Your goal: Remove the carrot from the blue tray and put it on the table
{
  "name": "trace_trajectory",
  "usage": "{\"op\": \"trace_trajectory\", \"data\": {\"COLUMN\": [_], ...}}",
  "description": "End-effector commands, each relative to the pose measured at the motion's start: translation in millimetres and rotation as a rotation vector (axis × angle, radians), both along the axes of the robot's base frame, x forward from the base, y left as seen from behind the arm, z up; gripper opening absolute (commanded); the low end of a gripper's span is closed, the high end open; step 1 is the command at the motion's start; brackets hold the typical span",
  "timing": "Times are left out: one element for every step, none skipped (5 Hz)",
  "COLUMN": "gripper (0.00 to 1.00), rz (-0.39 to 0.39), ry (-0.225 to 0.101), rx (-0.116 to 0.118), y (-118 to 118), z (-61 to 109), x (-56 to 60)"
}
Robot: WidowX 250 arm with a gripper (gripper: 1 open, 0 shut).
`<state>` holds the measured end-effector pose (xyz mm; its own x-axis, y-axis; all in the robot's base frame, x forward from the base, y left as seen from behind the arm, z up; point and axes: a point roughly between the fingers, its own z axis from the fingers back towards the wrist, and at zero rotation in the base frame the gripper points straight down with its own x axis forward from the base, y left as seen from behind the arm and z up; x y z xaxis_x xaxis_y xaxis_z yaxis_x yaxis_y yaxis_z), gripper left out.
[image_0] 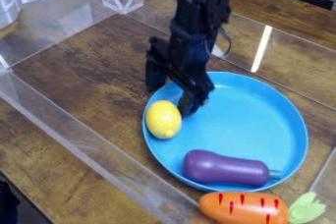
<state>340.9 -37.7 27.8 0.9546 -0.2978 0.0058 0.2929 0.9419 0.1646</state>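
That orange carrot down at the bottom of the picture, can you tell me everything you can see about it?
The carrot is a small toy, plastic-looking and glossy, bright orange with a few darker ridge lines across its body and a light-green leafy top pointing right. It lies on its side on the table, just outside the blue tray, near its lower rim and below the purple eggplant. Whether it touches the rim is unclear. The picture's bottom edge cuts it off slightly. Nothing grips it.

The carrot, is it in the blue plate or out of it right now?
Out. The carrot lies on the table just past the blue tray's near rim; only the lemon and eggplant sit inside.
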Motion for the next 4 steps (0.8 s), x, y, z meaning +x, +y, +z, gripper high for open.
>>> {"op": "trace_trajectory", "data": {"gripper": [1.00,0.00,0.00,0.00], "rz": [-0.033,-0.012,0.002,0.018], "ry": [-0.023,-0.012,-0.017,-0.027], "rx": [-0.005,-0.003,0.006,0.020], "y": [-11,-13,-12,-7], "z": [1.5,0.0,11.4,26.3], "x": [11.3,16.3,21.0,25.5]}}
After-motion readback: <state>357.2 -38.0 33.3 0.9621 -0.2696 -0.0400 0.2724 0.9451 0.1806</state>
